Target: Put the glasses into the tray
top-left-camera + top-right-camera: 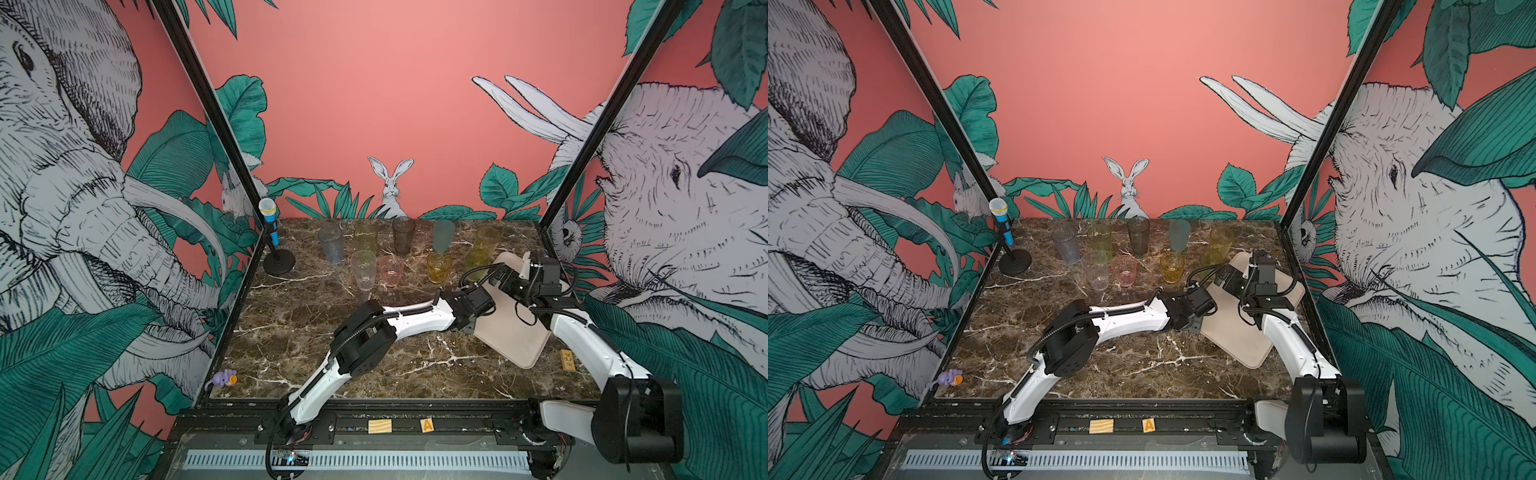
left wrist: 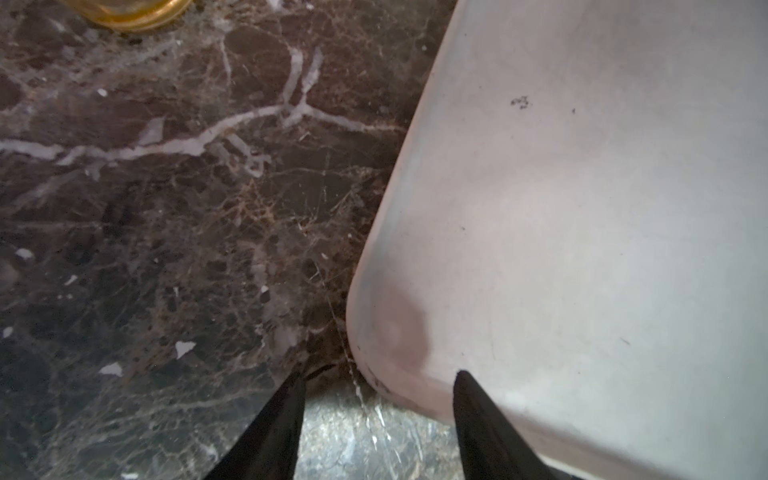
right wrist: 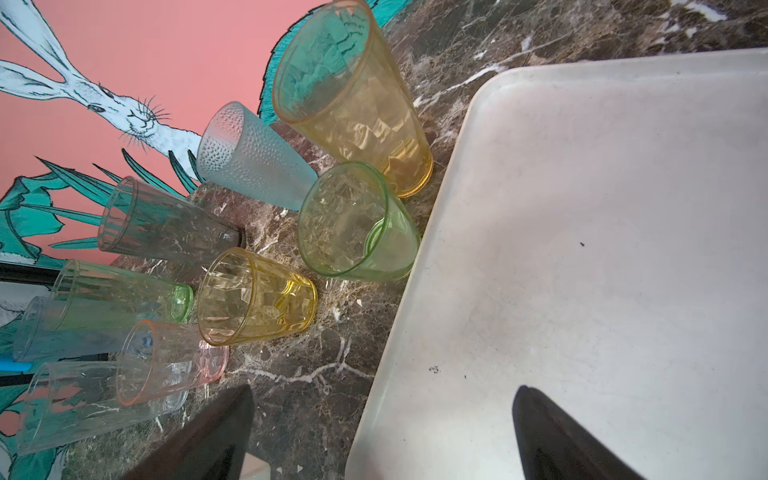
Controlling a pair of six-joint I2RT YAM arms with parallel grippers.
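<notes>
Several translucent glasses stand upright in two rows at the back of the marble table, among them a smoky dark one [image 1: 403, 235], a pink one [image 1: 390, 270] and an amber one [image 1: 439, 267] [image 3: 253, 295]. The cream tray [image 1: 515, 332] [image 1: 1237, 332] lies at the right with nothing in it; a short green glass [image 3: 353, 220] stands against its edge. My left gripper [image 2: 378, 374] [image 1: 467, 328] is low at the tray's near-left corner, one finger over the tray [image 2: 582, 208] and one over the marble. My right gripper [image 3: 383, 388] [image 1: 498, 274] is open, straddling the tray's [image 3: 602, 249] far-left edge.
A toy microphone on a black stand [image 1: 272, 232] is at the back left corner. A purple toy [image 1: 222, 378] lies at the front left corner. A small wooden block [image 1: 567, 359] sits right of the tray, close to the right wall.
</notes>
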